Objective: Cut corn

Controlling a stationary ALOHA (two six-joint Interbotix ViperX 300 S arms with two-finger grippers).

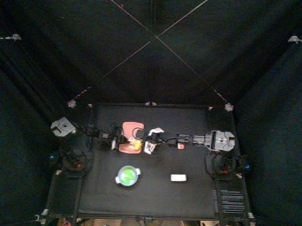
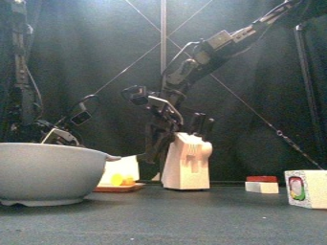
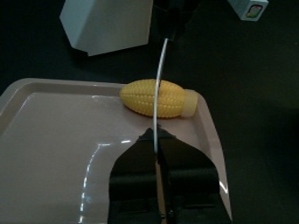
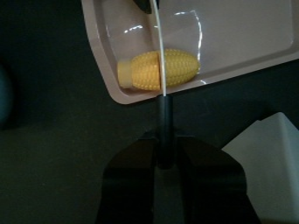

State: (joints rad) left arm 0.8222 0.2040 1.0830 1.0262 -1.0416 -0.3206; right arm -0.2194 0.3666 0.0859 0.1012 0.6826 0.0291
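The corn (image 3: 156,97), a stubby yellow piece, lies at one edge of the salmon-pink board (image 3: 59,122). From the front the corn (image 2: 121,178) shows just behind a big bowl. My right gripper (image 4: 163,147) is shut on the black handle of a knife. The knife's thin blade (image 4: 155,52) runs edge-on across the middle of the corn (image 4: 158,70). My left gripper (image 3: 158,156) is over the board beside the corn, its jaws together, and the blade (image 3: 166,79) tip ends at them. From above, both grippers meet at the board (image 1: 130,138).
A white knife stand (image 2: 189,163) rises beside the board. The round grey bowl with something green inside (image 1: 127,176) sits near the front, with a small white block (image 1: 178,177) to its right. This oblong block, with a colourful mark on its end, stands at the front right.
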